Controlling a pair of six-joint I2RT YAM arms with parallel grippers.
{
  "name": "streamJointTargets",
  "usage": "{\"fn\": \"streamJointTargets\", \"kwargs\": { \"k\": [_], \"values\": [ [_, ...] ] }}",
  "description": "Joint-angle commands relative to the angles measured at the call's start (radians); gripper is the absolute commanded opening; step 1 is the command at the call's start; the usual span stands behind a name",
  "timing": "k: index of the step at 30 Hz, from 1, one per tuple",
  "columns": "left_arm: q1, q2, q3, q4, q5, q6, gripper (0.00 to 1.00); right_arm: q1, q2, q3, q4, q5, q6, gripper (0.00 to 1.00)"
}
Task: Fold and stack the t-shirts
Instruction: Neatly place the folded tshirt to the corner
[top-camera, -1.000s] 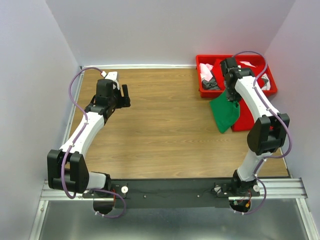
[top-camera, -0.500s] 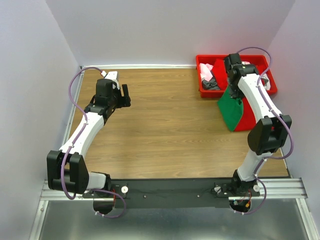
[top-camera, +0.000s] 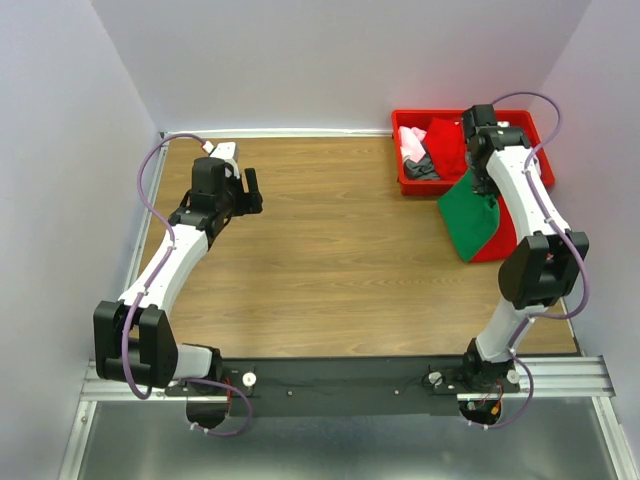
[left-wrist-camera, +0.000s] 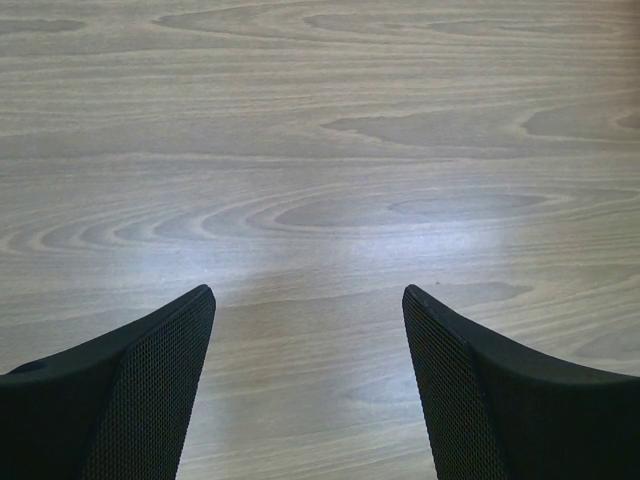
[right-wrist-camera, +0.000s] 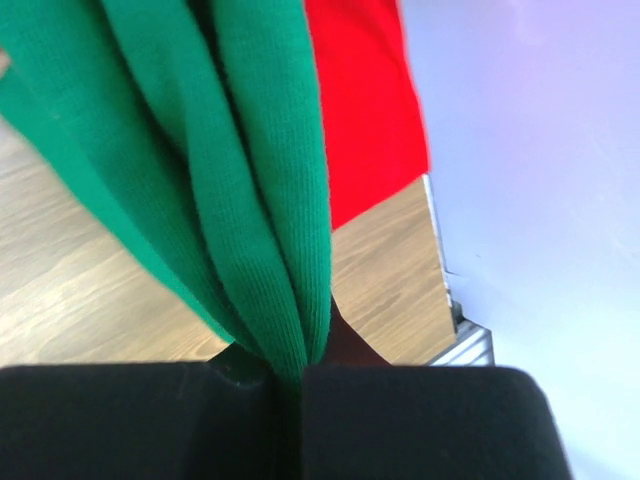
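Wood-grain table (top-camera: 330, 260) fills the walled cell, with a red bin (top-camera: 415, 187) at its far right corner. A green t-shirt (top-camera: 465, 215) hangs bunched at the bin's near edge, its gathered folds clamped in the right pincer (right-wrist-camera: 300, 385). A red t-shirt (top-camera: 497, 240) shows just beside it on the right. The left pincer (left-wrist-camera: 308, 292) is spread wide over bare wood at the far left, holding nothing. A pink-white garment (top-camera: 409, 139) and a grey garment (top-camera: 422, 168) lie in the bin.

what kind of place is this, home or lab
Probably a robot lab cell: plain walls around a wooden table, two arms bolted to a metal rail, a red bin of clothes.
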Motion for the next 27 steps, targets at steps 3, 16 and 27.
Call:
{"fn": "streamJointTargets", "kwargs": {
  "k": [3, 16, 27],
  "values": [
    [0.009, -0.028, -0.012, 0.017, 0.029, 0.011, 0.84, -0.032, 0.029, -0.007, 0.001, 0.148, 0.042, 0.00],
    [0.010, -0.025, -0.015, 0.022, 0.051, 0.010, 0.83, -0.138, 0.119, -0.153, 0.196, 0.191, 0.023, 0.00],
    [0.010, -0.017, -0.018, 0.025, 0.060, 0.008, 0.83, -0.230, 0.207, -0.181, 0.308, 0.225, -0.044, 0.01]
  ]
}}
